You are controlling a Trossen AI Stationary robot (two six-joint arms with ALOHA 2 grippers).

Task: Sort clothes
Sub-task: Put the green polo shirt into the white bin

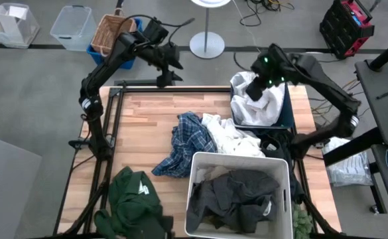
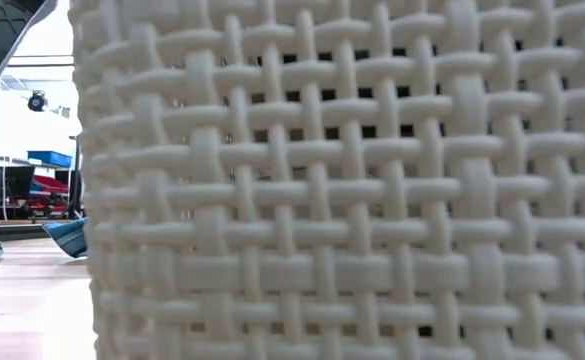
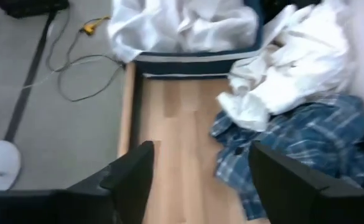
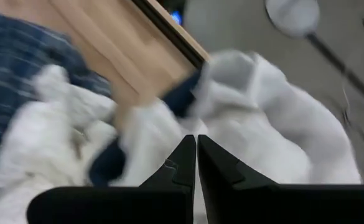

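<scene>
A blue-and-white plaid shirt [image 1: 184, 143] and a white garment [image 1: 230, 136] lie in a heap mid-table. A dark green garment [image 1: 134, 199] lies at the near left. Dark grey clothes [image 1: 237, 196] lie in the white woven bin [image 1: 194, 166]. My right gripper [image 1: 260, 83] is over the navy bin [image 1: 288, 116] at the far right, shut. My left gripper [image 1: 168, 74] is open and empty over the table's far edge; its wrist view shows the plaid shirt [image 3: 294, 143] ahead. Whether my right gripper has any of the white clothes between its two fingertips, and if so which part and how many layers, I cannot tell. Below the fingers, the white clothes lie in the navy bin.
The white bin's woven wall [image 2: 322, 180] fills the low view. A lamp base [image 1: 207, 45], a wicker basket [image 1: 111, 33] and a clear tub [image 1: 74, 25] stand on the floor beyond the far edge. Bare wood [image 1: 140, 126] lies at the table's left.
</scene>
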